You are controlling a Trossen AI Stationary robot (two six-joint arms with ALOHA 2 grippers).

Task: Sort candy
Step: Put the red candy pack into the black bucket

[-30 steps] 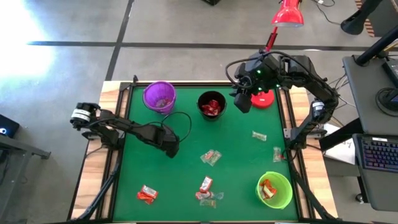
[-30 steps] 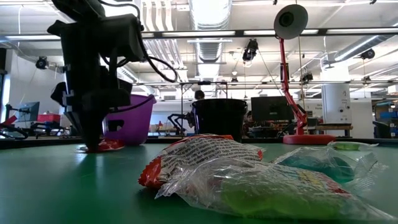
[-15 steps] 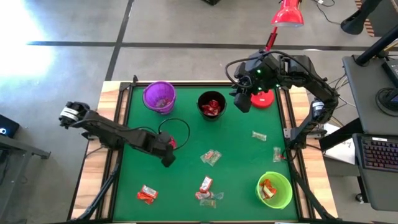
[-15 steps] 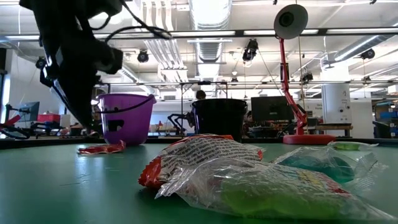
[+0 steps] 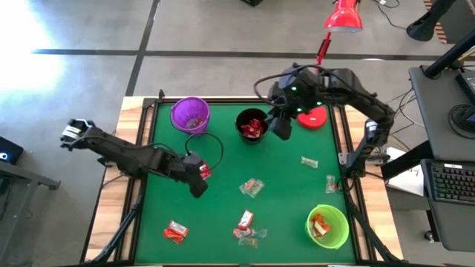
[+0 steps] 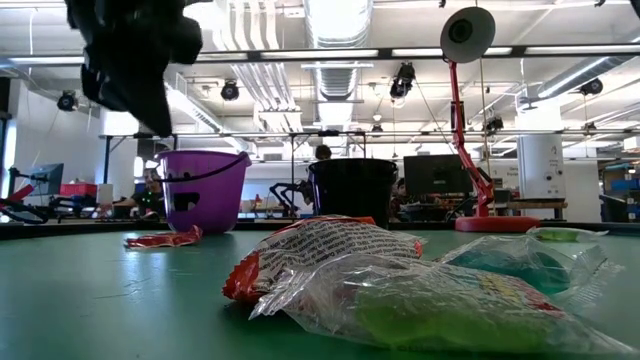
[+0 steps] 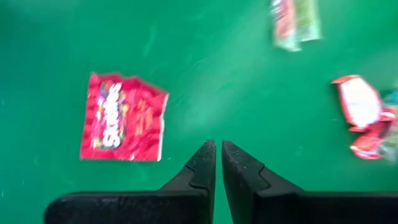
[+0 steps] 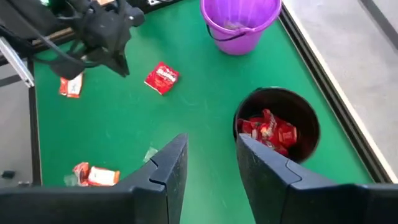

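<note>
the left end effector (image 5: 197, 182), fingers closed and empty, should open and drop squarely onto the red candy (image 5: 204, 171) at its 1 o'clock.

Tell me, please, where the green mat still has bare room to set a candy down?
Most open is the left strip of the green mat, below the left arm, and the middle between the black cup and the pale candy. It is crowded in front, around the candy cluster and the green cup.
</note>
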